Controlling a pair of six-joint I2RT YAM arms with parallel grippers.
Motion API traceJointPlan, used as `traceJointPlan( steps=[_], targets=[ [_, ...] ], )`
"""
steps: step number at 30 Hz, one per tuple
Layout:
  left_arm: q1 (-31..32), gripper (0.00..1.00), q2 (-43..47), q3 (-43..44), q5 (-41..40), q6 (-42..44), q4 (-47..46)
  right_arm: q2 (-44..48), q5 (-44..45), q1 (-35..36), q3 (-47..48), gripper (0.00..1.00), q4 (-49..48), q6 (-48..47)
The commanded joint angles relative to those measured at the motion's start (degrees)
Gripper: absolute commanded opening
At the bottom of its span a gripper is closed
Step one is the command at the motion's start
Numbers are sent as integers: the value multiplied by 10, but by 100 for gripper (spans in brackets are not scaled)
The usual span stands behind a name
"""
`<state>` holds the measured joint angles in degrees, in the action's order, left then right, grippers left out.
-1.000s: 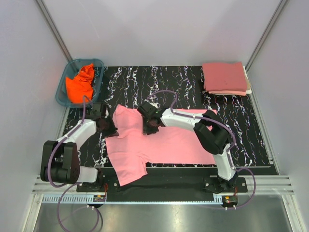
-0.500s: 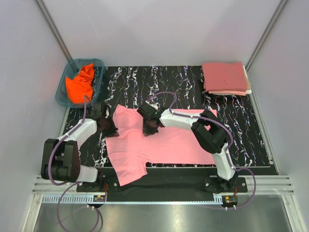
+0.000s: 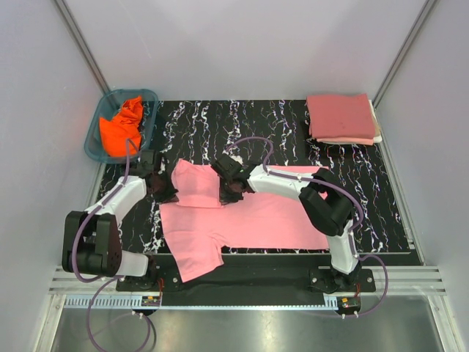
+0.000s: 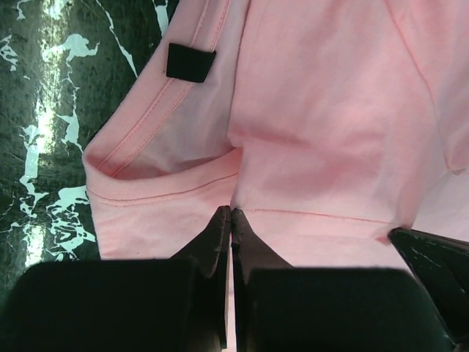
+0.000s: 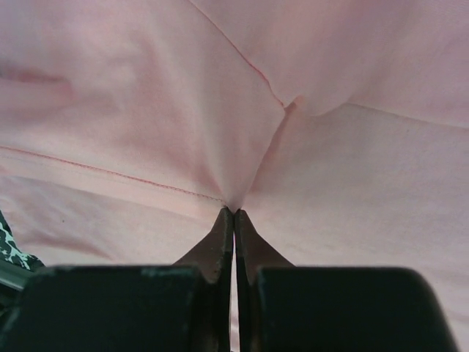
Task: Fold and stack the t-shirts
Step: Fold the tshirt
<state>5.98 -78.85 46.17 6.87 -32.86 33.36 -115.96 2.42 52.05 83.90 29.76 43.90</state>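
Observation:
A light pink t-shirt (image 3: 249, 216) lies spread on the black marbled table, collar end to the left. My left gripper (image 3: 168, 192) is shut on its fabric near the collar (image 4: 154, 117), cloth pinched between the tips (image 4: 231, 213). My right gripper (image 3: 229, 192) is shut on the hem of the same shirt's folded-in sleeve, cloth bunching at the tips (image 5: 234, 213). The upper sleeve part (image 3: 196, 183) stands lifted between the two grippers. An orange t-shirt (image 3: 121, 128) lies crumpled in the teal basket. Folded rose-red (image 3: 341, 115) and cream shirts are stacked at the back right.
The teal plastic basket (image 3: 150, 99) stands at the back left corner. The folded stack sits against the right wall. Grey walls close in on both sides. A metal rail runs along the near edge under the arm bases.
My right gripper closed on the hem of the pink shirt's folded-in sleeve. The sleeve part between the grippers has drawn up into a raised flap. The left gripper stayed shut.

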Motion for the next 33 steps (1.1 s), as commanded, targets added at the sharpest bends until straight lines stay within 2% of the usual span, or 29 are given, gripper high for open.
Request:
traceJointPlan(
  steps=[1, 15, 16, 17, 18, 19, 20, 21, 24, 28, 29, 33],
  targets=[
    [9, 0, 17, -13, -18, 0, 1, 35, 3, -5, -12, 0, -1, -15],
    [35, 0, 29, -59, -28, -20, 2, 35, -13, -4, -37, 0, -8, -30],
    [35, 2, 29, -57, -23, -20, 2, 35, -13, -5, -37, 0, -9, -31],
    [35, 9, 31, -49, -14, -19, 5, 36, -14, -5, -37, 5, -9, -33],
    [35, 19, 32, -41, -13, -12, 7, 36, -15, -5, -35, 9, -8, -35],
    [35, 23, 33, -29, -16, -6, 12, 38, -18, -5, -36, 14, -8, -36],
    [35, 27, 34, 6, -32, 10, 25, 44, -19, -5, -36, 16, -8, -38],
    [33, 37, 27, 27, -43, 19, 32, 48, -20, -5, -37, 20, -8, -39],
    [25, 42, -17, 128, -81, 69, 50, 68, -22, -7, -39, 24, -8, -42],
    [18, 43, -108, 254, -112, 127, 55, 102, -22, -26, -50, 24, -5, -49],
    [18, 42, -129, 298, -111, 157, 55, 108, -21, -32, -55, 24, -6, -50],
    [18, 42, -236, 385, -88, 224, 67, 122, -22, -72, -65, 24, -2, -66]
  ],
)
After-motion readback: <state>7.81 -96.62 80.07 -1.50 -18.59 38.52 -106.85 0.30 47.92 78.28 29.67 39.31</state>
